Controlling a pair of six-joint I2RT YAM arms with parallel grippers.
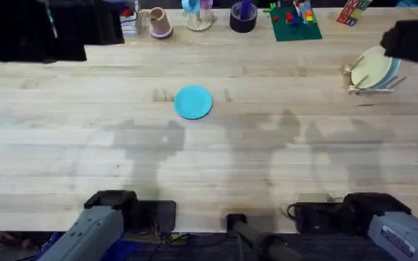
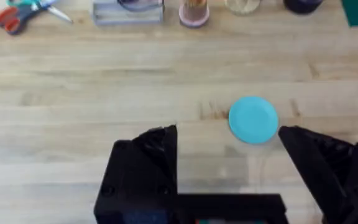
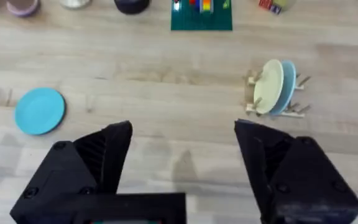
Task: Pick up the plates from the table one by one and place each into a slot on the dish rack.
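- Left gripper (image 2: 229, 174): fingers spread wide, nothing between them; it hangs above the counter (image 2: 73, 124) with the turquoise plate (image 2: 253, 119) just ahead of the gap.
- Right gripper (image 3: 182, 168): fingers released too, empty, over bare wood between that plate and the dish rack (image 3: 277, 109).
- Turquoise plate lies flat and alone mid-counter in the overhead view, well apart from the rack at the far right.
- Rack already holds a cream plate (image 3: 269, 87) and a pale blue plate (image 3: 288, 84) upright, side by side.
- Doing it well, my guess: come down at the rim, since a flat plate gives little to pinch; tip it upright and aim for a free slot beside the cream one.
- Writing: none readable; the box (image 1: 352, 12) at the far edge is too blurred.
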